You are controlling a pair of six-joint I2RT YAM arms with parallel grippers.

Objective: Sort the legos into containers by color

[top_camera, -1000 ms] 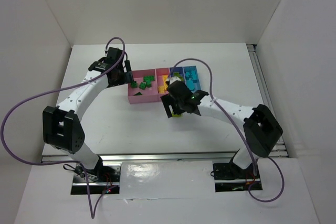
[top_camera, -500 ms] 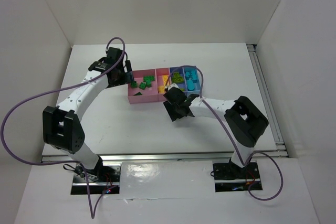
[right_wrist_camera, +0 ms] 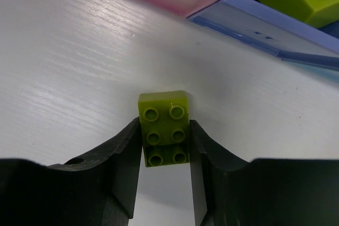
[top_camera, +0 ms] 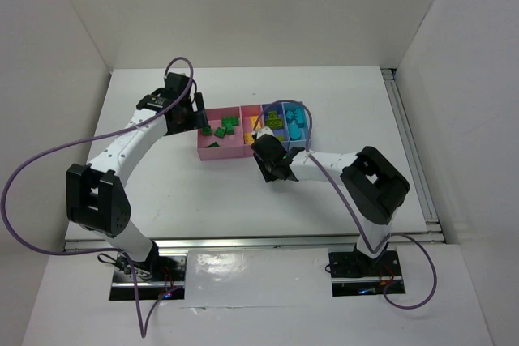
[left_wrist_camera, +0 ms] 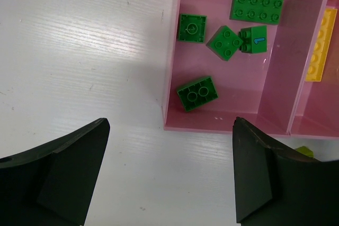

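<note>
From overhead the left gripper hangs at the left end of the containers; its wrist view shows jaws spread wide, holding nothing, with five dark green legos in the pink compartment; the right gripper is clamped on a lime lego on the table just before the tray, hidden from above; studs up, long axis along the fingers

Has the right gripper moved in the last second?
Yes. The right gripper came down toward the table just in front of the tray, jaws now shut on a lime brick.
</note>
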